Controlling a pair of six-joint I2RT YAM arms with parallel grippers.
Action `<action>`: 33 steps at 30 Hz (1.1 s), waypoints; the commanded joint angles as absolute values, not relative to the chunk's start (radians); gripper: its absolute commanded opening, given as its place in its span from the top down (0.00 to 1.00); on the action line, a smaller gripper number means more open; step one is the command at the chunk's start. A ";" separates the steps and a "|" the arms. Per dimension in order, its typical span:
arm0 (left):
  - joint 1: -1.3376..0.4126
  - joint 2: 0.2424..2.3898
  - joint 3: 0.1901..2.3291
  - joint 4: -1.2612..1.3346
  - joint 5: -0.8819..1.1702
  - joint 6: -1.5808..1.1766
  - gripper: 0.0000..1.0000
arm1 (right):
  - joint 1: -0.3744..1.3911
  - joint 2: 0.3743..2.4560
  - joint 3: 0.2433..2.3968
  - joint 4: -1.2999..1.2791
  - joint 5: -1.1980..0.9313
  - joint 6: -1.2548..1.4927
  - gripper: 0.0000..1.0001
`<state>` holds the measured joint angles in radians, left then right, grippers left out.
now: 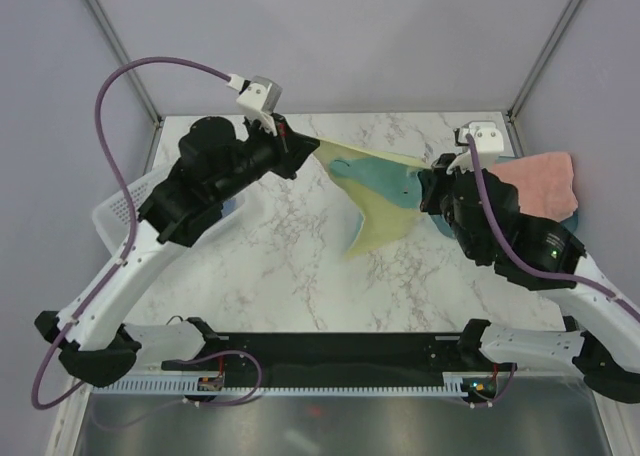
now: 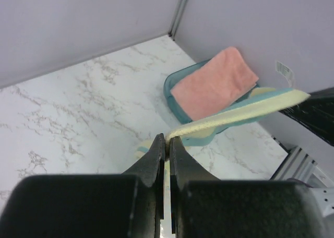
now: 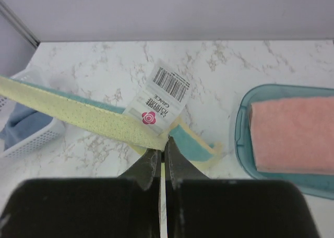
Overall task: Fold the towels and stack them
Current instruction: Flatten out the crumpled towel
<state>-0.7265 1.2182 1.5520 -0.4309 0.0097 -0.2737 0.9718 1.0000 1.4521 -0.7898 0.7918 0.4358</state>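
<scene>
L claw (image 1: pixel 296 142) clenched on one top corner of yellow-teal towel (image 1: pixel 385 201); wrist view shows both fingers (image 2: pixel 156 154) nipped tight on the pale yellow hem. R claw (image 1: pixel 432 172) also clenched, grasping the opposite top corner, just beside the teal tray (image 1: pixel 573 220) on its basket-facing side. Towel's top edge is stretched taut btwn the 2 claws, running away from the tray across the marble bench (image 1: pixel 270 266). Rest of the cloth hangs below that edge, teal patch facing up, lower corner drooping bench-ward; can't tell if it touches.

White tag (image 3: pixel 159 97) w/ barcode + pink flower mark stands up at the corner R claw pinches, tray off to one side of it.

Pink towel (image 1: pixel 540 181) lies folded, flat inside the tray, one edge overhanging the rim.

White perforated basket (image 1: pixel 115 211) sits at the bench edge opposite the tray, well apart from it. Blue-grey towel (image 3: pixel 23 120) is bunched inside it.
</scene>
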 commanded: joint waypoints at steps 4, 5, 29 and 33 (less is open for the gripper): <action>-0.721 1.157 1.586 -0.531 -0.046 -0.258 0.98 | 0.969 0.979 1.633 -0.836 0.879 0.195 1.00; -0.721 1.151 1.592 -0.529 -0.041 -0.261 0.98 | 0.969 0.979 1.644 -0.807 0.880 0.160 1.00; -0.332 1.762 1.818 -0.416 0.123 -0.258 0.98 | 0.368 1.696 1.776 -0.390 0.026 -0.003 1.00; -0.290 1.896 1.861 -0.305 0.132 -0.235 0.98 | 0.305 1.851 1.850 -0.342 -0.026 -0.008 1.00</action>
<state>-0.3401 1.8275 1.7962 -0.4248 0.1406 -0.2840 0.3618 1.8091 1.7565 -0.4347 0.0536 -0.0113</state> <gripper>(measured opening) 0.046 0.019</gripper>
